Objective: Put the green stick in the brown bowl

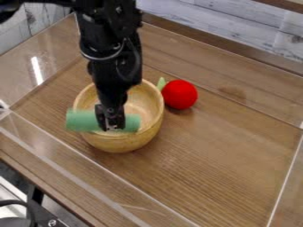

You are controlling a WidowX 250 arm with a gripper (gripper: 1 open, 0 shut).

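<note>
Single overhead-oblique view of the worktop (225, 168), a wood-grain surface under a glossy sheet, with a pale planked wall at the top edge; a black robot arm (109, 40) descends from the upper left and points steeply downward into the brown bowl (144, 135). The bowl, round, light wood with a thick rim, stands left of centre. The green stick (85, 120), a flat mint-green block, is held over the near-left part of the bowl; its left end projects over and past the rim, while its right end reaches inward toward the bowl's middle; whether it touches the rim or the bowl's floor cannot be told from this angle. The tool (110, 121) sits directly at the stick's midsection, its dark fingers on either side of the block; the stick is still held in their grip. A red ball (179, 94) with a small green leaf lies on the worktop just right of the bowl, close to its rim.
</note>
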